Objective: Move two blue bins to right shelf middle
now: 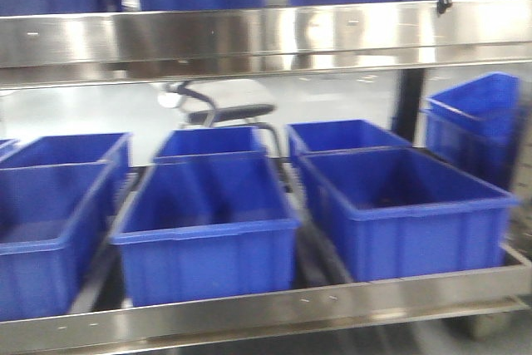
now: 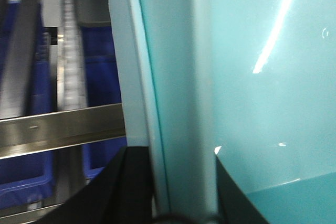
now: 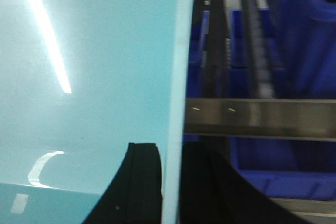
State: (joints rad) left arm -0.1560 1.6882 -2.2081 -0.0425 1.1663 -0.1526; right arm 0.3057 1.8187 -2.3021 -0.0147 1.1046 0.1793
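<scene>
Blue bins (image 1: 204, 230) sit upright and open-topped in rows on a steel shelf (image 1: 249, 315) in the front view; three stand at the front edge with more right behind; tilted bin (image 1: 478, 118) at far right, past a black post (image 1: 409, 106); further blue bins, blurred, on the upper shelf (image 1: 249, 35); chair (image 1: 229, 110) beyond the shelf; left fingers (image 2: 126, 192) flank a teal panel's edge, with bins and shelf rail off to one side; right fingers (image 3: 139, 187) flank that panel's edge, cannot tell if clenched; all views blurred.
</scene>
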